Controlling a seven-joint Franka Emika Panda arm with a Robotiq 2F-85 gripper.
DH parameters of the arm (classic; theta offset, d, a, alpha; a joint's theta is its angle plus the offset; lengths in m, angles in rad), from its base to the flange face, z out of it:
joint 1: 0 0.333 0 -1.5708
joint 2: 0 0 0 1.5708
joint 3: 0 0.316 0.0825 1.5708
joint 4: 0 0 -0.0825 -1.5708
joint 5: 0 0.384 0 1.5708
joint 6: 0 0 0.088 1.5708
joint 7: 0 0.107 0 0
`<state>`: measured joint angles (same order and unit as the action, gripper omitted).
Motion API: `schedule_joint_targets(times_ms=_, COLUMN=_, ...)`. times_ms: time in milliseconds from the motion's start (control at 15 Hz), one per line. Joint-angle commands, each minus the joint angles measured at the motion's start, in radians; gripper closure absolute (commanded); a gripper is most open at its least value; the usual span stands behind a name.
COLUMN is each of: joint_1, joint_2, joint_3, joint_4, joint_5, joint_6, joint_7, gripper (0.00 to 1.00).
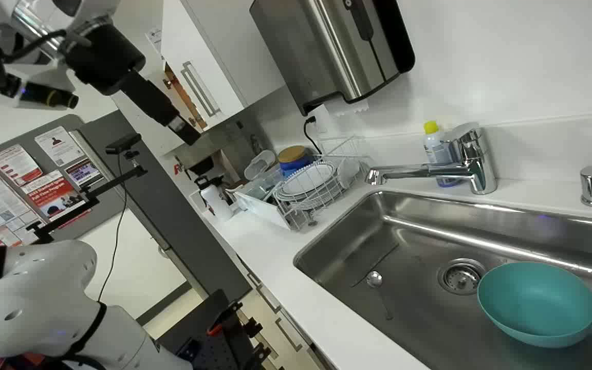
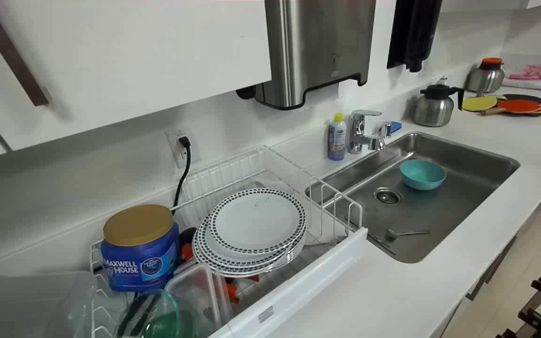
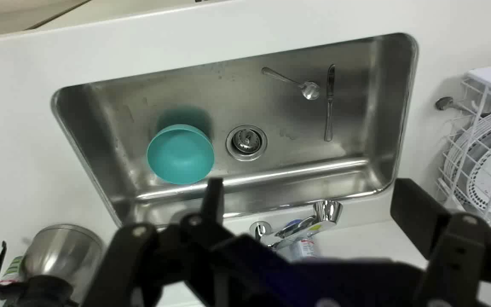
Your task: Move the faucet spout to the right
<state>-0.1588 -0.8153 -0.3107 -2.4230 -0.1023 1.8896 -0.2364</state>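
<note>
Looks like a workplace kitchen. Has, in an exterior view, a steel sink (image 1: pixel 419 318) near right, dish rack (image 1: pixel 265 209) left of it, paper-towel dispenser (image 1: pixel 327 51) above, printed notices (image 1: pixel 52 194) far left.

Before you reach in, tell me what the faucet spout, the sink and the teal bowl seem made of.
Faucet spout: likely chromed metal, polished, given its mirrorlike reflections. Sink: probably stainless steel, satin, showing soft, blurred highlights. Bowl: matte, perhaps plastic; its even, dull surface leaves ceramic possible.
</note>
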Motion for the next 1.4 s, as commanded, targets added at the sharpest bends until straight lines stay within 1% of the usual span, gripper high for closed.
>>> schedule_joint_targets(times_ms=0, joint_1=-0.007, joint_2=0.003, joint_3=0.005, joint_4=0.002, joint_5=0.005, joint_6=-0.001, joint_7=-0.005, gripper=0.0)
schedule_joint_targets(times_ms=400, joint_1=-0.003, joint_2=0.012, joint_3=0.008, joint_4=0.002, joint_5=0.015, joint_6=0.011, joint_7=0.008, gripper=0.0)
schedule_joint_targets(times_ms=533, joint_1=0.008, joint_2=0.054, joint_3=0.031, joint_4=-0.002, joint_5=0.04, joint_6=0.07, joint_7=0.057, gripper=0.0)
schedule_joint_targets(times_ms=667, joint_1=0.025, joint_2=0.116, joint_3=0.059, joint_4=0.007, joint_5=0.073, joint_6=0.093, joint_7=0.107, gripper=0.0)
schedule_joint_targets(times_ms=1067, joint_1=0.047, joint_2=0.34, joint_3=0.173, joint_4=0.019, joint_5=0.162, joint_6=0.309, joint_7=0.306, gripper=0.0)
schedule_joint_targets(times_ms=1200, joint_1=0.059, joint_2=0.428, joint_3=0.193, joint_4=0.029, joint_5=0.196, joint_6=0.399, joint_7=0.344, gripper=0.0)
schedule_joint_targets(times_ms=1333, joint_1=0.071, joint_2=0.509, joint_3=0.198, joint_4=0.045, joint_5=0.237, joint_6=0.475, joint_7=0.355, gripper=0.0)
